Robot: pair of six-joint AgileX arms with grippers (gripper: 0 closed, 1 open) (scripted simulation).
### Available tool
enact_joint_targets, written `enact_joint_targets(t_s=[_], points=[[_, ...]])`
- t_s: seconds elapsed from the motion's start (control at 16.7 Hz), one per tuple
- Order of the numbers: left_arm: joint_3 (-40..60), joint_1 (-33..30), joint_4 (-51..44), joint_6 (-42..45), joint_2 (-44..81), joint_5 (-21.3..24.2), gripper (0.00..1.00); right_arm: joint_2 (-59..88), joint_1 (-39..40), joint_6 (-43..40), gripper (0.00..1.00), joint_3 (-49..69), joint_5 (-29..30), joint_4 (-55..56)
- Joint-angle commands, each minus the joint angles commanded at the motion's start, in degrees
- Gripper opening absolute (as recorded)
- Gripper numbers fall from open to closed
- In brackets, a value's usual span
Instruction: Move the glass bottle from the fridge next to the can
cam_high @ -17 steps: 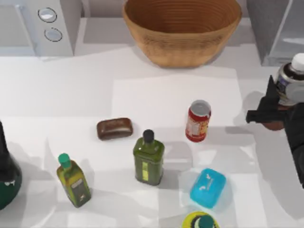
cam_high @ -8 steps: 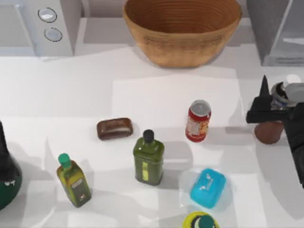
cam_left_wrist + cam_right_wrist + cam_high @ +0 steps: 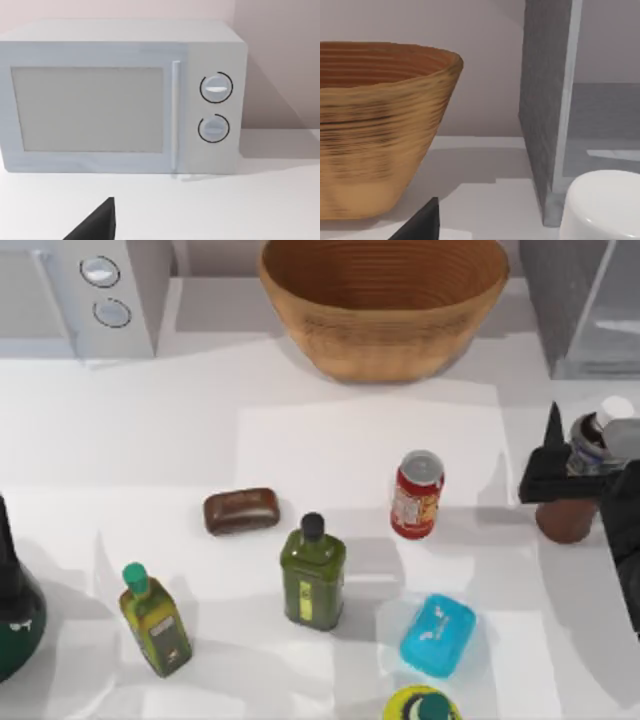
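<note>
Glass bottle (image 3: 585, 475) pinched by right gripper (image 3: 572, 478) nr table's right edge, can (image 3: 416, 495) well apart.

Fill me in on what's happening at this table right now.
The right gripper is at the table's right edge, closed around the glass bottle, already out of the fridge and standing just in front of it. The can stands toward the table's middle, well apart from the bottle, so the bottle is not beside it yet. The left arm is parked at the table's left edge.
</note>
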Motion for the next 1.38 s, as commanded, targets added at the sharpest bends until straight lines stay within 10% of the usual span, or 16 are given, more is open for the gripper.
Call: enact_joint_targets(t_s=[0.78,1.38], points=[[0.0,0.0,0.0,0.0,0.0,0.0,1.0,-8.7,0.71,0.01,1.0,-5.43,-0.6,-2.52],[0.0,0.0,0.0,0.0,0.0,0.0,1.0,-55.79,-11.63,0.52,1.0,-12.75,-17.23,-46.04]])
